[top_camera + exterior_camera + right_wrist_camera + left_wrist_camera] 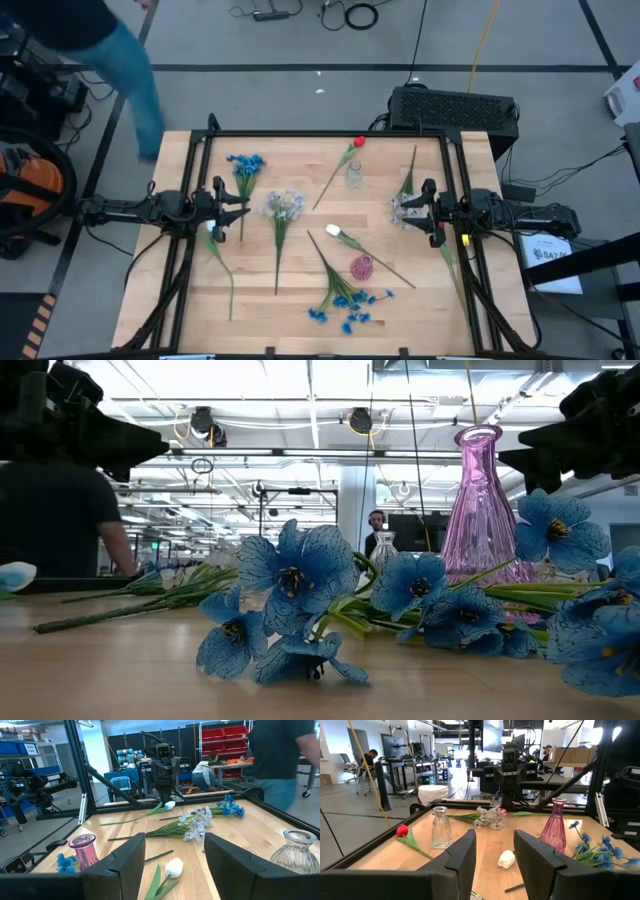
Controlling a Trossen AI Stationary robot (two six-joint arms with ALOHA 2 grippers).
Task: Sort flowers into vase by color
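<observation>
Flowers lie loose on the wooden table. A blue cluster [245,163] and a lavender-white cluster [283,205] lie on the left, and a red tulip [358,143] at the far edge. A white tulip [333,232] lies mid-table and a second blue cluster [350,305] by the near edge. A clear vase [354,176] and a pink vase [361,267] stand upright. My left gripper [235,208] is open at the left side, next to another white tulip [210,228]. My right gripper [405,208] is open at the right side, over a second lavender-white cluster [490,816].
A raised black frame [320,133] borders the table. A person in dark shirt and jeans [120,60] walks beyond the far left corner. A black box [455,108] sits behind the far right edge. Bare wood lies between the clear vase and the right arm.
</observation>
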